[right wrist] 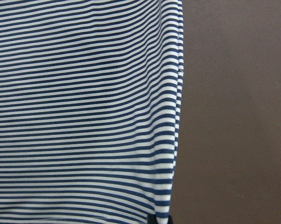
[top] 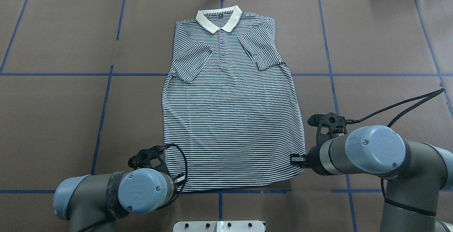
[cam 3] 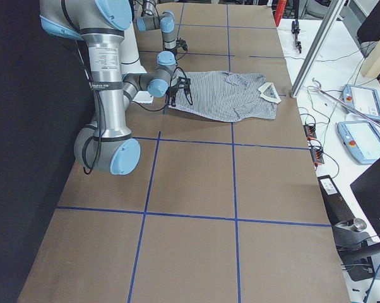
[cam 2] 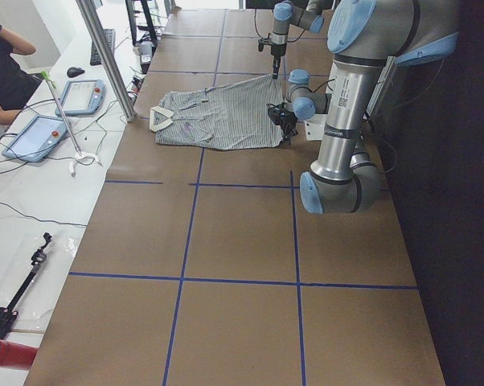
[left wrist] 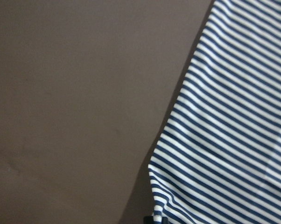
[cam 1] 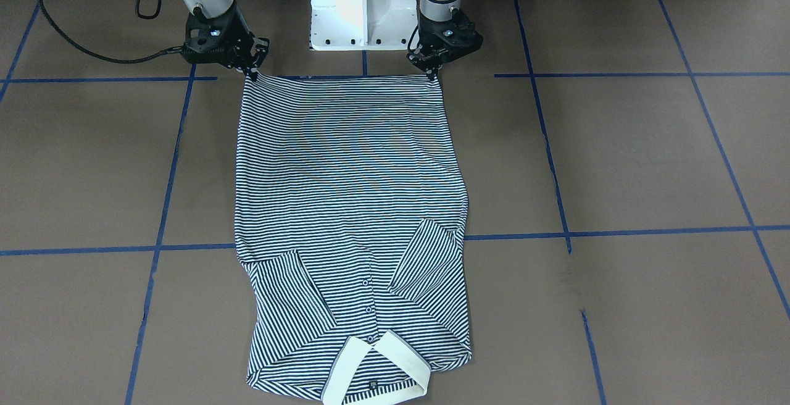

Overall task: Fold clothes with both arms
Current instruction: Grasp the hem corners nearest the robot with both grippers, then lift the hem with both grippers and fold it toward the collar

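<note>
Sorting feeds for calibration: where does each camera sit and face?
Front-facing: across the table, facing the base; left pincer, right pincer at shirt hem.
Overhead: behind the robot, looking forward; left arm, right arm.
Left: left table end; left arm nearest.
Right: right table end; right arm nearest.
Left wrist: down onto a hem corner; fingertip sliver.
Right wrist: likewise.
All share the shirt.

Two grey metallic tube arms, left arm [top: 93,193] and right arm [top: 419,168], rounded light-blue joint caps [top: 143,189] with embossed logo and small rim screws, black skeletal left claw [cam 1: 434,70] and right claw [cam 1: 252,71], ribbed black cable [top: 417,99], white bolted pedestal [cam 1: 361,10].
</note>
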Robot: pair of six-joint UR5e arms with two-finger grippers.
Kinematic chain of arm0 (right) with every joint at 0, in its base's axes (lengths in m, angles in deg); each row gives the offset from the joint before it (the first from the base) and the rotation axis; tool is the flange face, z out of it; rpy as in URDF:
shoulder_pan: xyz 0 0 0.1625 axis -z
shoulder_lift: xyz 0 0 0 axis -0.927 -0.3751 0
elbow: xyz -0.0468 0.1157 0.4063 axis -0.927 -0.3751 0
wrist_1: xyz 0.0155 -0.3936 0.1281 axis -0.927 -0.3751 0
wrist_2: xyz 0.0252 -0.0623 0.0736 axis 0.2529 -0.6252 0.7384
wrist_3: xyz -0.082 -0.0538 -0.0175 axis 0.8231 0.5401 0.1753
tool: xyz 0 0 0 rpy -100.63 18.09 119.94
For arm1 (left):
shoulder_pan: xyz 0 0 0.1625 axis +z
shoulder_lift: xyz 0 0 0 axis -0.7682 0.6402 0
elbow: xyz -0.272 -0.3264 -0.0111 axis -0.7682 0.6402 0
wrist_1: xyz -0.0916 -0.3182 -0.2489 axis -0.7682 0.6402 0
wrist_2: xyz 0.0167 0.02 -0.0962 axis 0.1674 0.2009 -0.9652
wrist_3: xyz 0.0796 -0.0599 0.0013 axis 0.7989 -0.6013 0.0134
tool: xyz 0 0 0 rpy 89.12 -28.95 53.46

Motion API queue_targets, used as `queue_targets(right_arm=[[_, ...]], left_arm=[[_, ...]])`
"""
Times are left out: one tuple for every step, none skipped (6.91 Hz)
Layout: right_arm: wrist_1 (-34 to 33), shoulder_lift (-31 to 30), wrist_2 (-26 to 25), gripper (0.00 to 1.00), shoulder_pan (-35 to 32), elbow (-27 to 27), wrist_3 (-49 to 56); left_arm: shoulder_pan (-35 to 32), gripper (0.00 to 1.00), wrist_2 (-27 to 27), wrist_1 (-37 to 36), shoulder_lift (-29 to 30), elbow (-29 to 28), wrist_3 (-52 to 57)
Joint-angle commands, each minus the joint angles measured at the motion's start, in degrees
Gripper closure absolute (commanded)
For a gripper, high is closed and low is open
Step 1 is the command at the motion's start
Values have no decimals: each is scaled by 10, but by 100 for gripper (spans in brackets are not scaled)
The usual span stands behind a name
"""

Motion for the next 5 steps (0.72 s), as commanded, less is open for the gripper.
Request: queue_targets(right_arm=[[-2,-6,32,100,16,24,-2],[-3,-7,53,100,32,38,-23],[-3,-7,59,100,59,48,-41],[-3,-15,60,100,74,61,-42],[-3,-31,60,100,82,76,-41]], left_arm=[[4,100,-1,-23,-24,41,38],[8,100,0,-25,-25,49,39],[38,100,0,-53,-26,82,40],[58,100,1,-99,-27,123,39],[79,100,1,-125,-39,160,39]])
